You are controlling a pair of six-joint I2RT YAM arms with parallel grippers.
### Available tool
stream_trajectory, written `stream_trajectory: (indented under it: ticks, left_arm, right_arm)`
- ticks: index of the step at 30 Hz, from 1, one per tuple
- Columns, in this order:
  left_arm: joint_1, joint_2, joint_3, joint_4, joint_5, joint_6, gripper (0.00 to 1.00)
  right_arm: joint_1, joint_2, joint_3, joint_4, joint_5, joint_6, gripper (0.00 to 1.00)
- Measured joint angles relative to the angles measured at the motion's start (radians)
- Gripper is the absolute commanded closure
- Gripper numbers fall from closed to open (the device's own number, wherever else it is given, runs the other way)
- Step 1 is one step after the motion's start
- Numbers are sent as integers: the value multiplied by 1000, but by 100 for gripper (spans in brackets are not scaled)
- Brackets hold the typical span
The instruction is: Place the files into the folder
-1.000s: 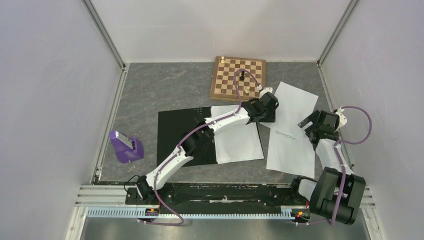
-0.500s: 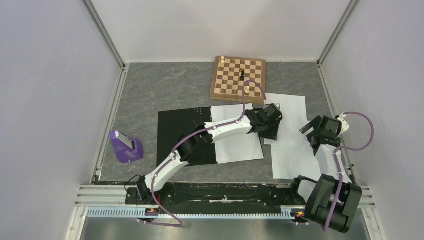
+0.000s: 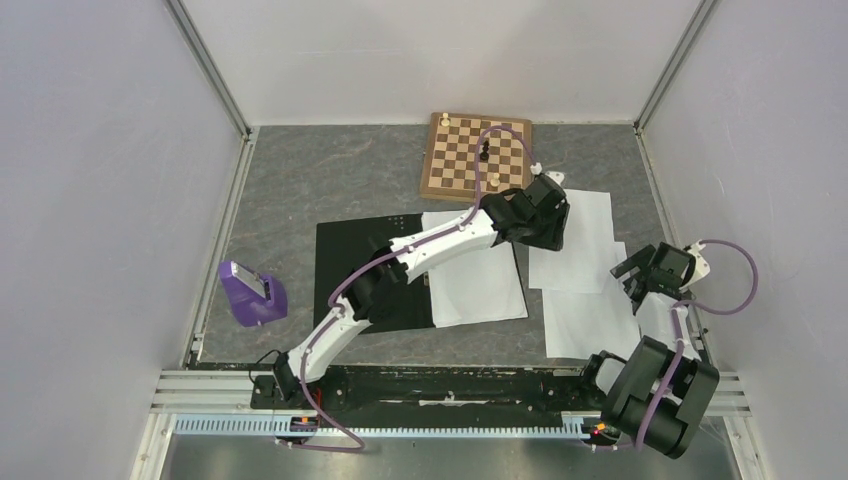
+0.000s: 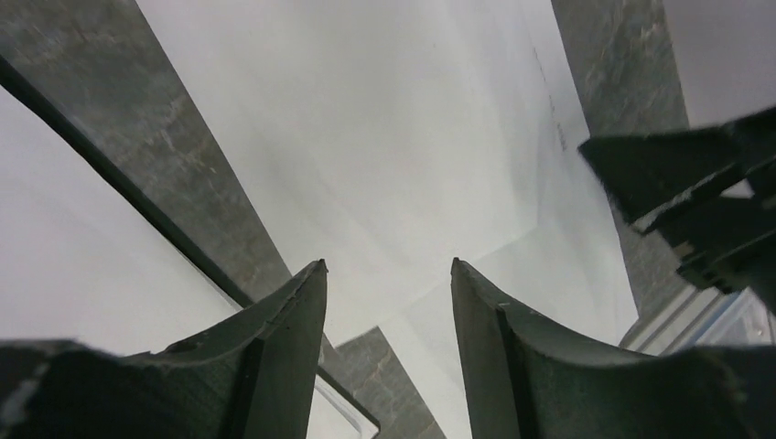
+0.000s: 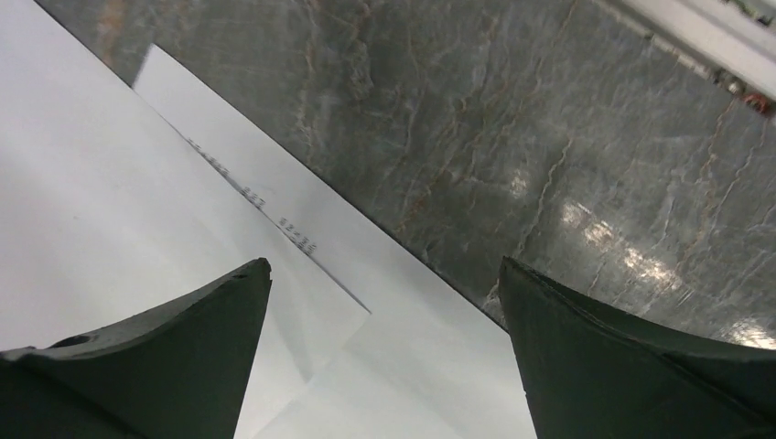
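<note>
Veined grey tabletop (image 3: 320,180) bears thin white sheets (image 3: 590,240), flat black folder (image 3: 340,250).

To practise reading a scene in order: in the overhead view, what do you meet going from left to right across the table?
purple metronome → folder → white sheet lying on the folder → left gripper → right gripper. The chessboard and the loose sheets overlap others, so they are left out.
</note>
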Motion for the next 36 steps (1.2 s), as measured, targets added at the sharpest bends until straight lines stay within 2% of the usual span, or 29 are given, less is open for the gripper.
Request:
stream_trajectory:
  ticks: [4,10,16,21,30,36]
  left_arm:
    - [31,51,65,0,-18,1,37]
    - [55,177,82,-19,-20,0,37]
    - [49,195,129,-20,18,-8,37]
    - [46,218,154,-31,64,-13,38]
    - [47,234,178,-34,128,-13,43]
    - [50,243,187,-32,169,-13,48]
  right_arm:
    - [-37,17,-36,39,-57,3,2]
    - [-41,10,-77,148,-137,10,2]
    - [-33,16,-108,248,-237,28,2]
    - [20,57,-103,305,-309,43,2]
    - [57,117,-58,294,-408,48,2]
    - [69,134,-42,272,-454,44,14]
